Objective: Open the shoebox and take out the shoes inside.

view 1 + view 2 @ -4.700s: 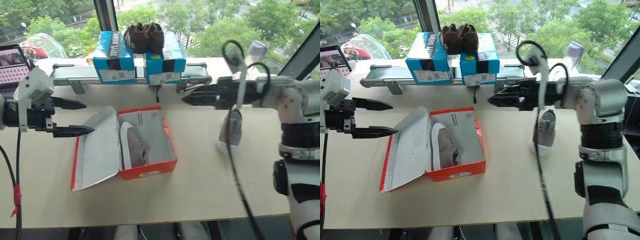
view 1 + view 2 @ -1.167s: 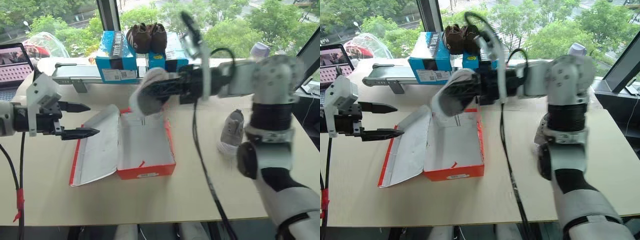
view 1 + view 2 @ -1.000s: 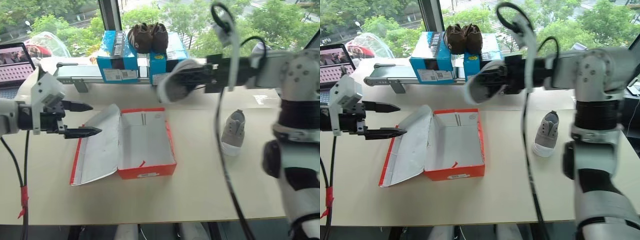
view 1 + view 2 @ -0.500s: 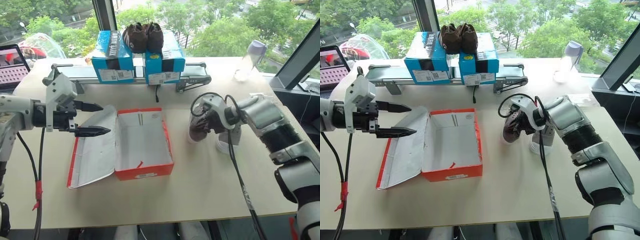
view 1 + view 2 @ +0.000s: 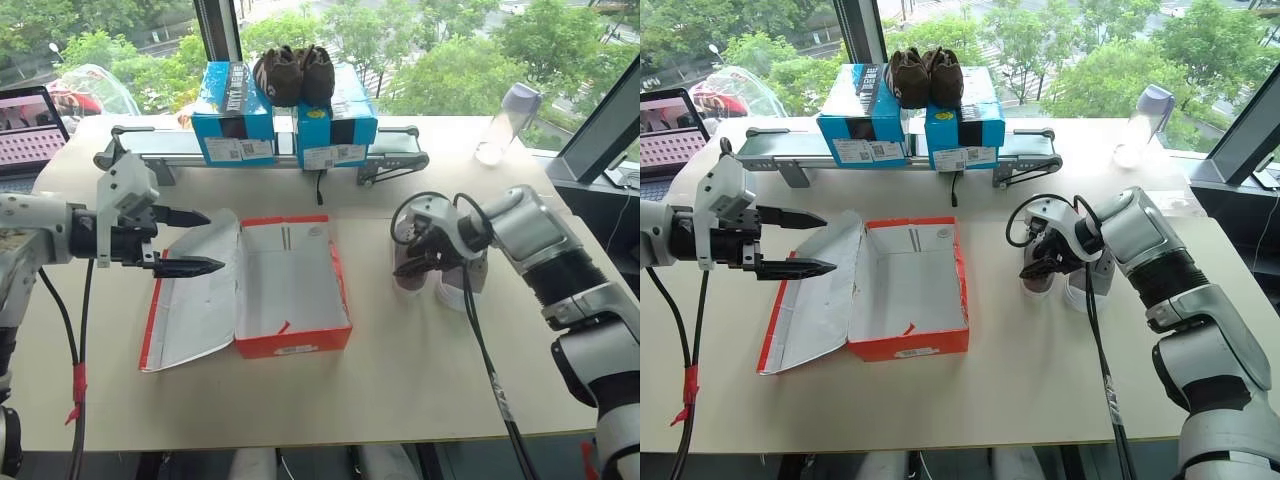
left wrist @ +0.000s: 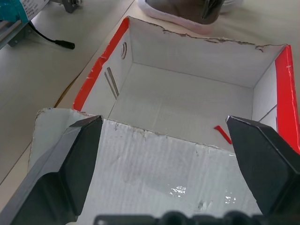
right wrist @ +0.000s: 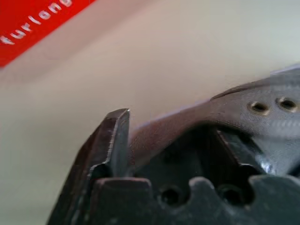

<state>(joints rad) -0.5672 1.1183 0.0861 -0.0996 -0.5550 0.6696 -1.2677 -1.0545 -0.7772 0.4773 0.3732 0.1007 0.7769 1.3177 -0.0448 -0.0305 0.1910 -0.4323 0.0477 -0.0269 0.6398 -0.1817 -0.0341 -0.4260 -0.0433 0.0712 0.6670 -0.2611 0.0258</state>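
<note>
Shoebox point(image 5: 290, 290) lies open on the table point(image 5: 400, 370), lid folded flat to its left, white interior empty, a small red scrap on the floor of it. Both shoes point(image 5: 1085, 275) are out, standing side by side on the table to the right of the box. I judge I am at the release of the second shoe point(image 5: 1038, 268): my right gripper point(image 5: 1045, 258) is down at its collar, one finger outside the heel rim in the wrist view; whether the fingers have let go I cannot tell. My left gripper point(image 5: 190, 241) hovers over the lid, fingers spread wide, holding nothing. Next move calls for drawing the right arm up without tipping the shoe. Legible writing: "furlong" in white on the red box side, right wrist view. Labels on the blue boxes point(image 5: 285, 110) too small to read.
</note>
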